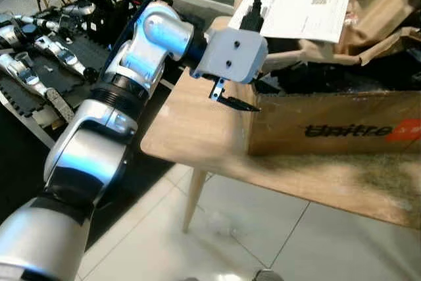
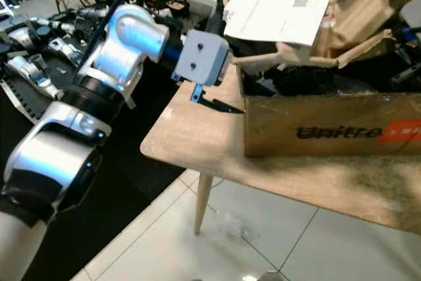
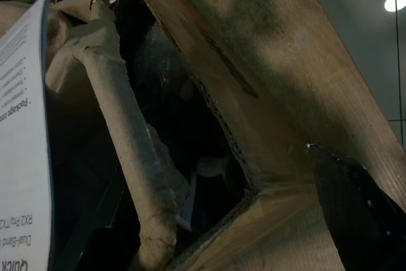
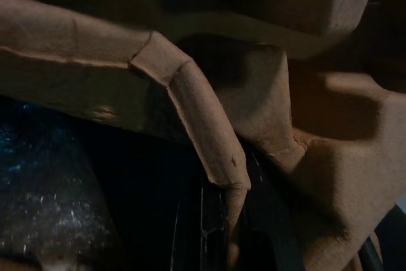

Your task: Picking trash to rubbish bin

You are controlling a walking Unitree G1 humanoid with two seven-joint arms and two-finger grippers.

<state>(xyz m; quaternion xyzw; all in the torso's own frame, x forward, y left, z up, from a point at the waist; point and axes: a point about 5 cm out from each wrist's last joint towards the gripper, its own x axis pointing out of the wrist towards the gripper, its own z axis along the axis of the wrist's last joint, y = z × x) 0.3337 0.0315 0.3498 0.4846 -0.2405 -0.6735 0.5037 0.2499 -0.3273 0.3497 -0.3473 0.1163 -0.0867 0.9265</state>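
A: Left eye view first. Where's the left gripper (image 1: pixel 238 103)?
B: Over the wooden counter (image 1: pixel 191 123), right at the near corner of the cardboard box (image 1: pixel 329 126). Black fingers point at the box's corner, tips just beside or touching it; can't tell which. Grey wrist block w/ a blue cable above it.

A: Jaws?
B: Look wide open, w/ nothing between them. Left wrist view has one dark finger (image 3: pixel 355 211) at the edge, next to the box wall.

A: Box itself?
B: Brown, open top, black lettering and an orange patch on the side. Stands on the counter. Holds the trash: crumpled brown moulded-pulp packing (image 1: pixel 375 11), dark stuff below it, a white printed sheet (image 1: pixel 299 12) lying on top near the corner.

A: Right gripper?
B: Right wrist view is dark; it looks close at brown pulp packing (image 4: pixel 190 112) w/ something black under it. Fingers not made out, so jaws: can't tell.

A: Rubbish bin?
B: Can't pick one out.

A: Anything else?
B: Robot arm parts (image 1: pixel 33 70) laid on a black mat on a raised stand at the robot's left. White floor tiles (image 1: pixel 217 241) under the counter's wooden leg (image 1: pixel 193 199).
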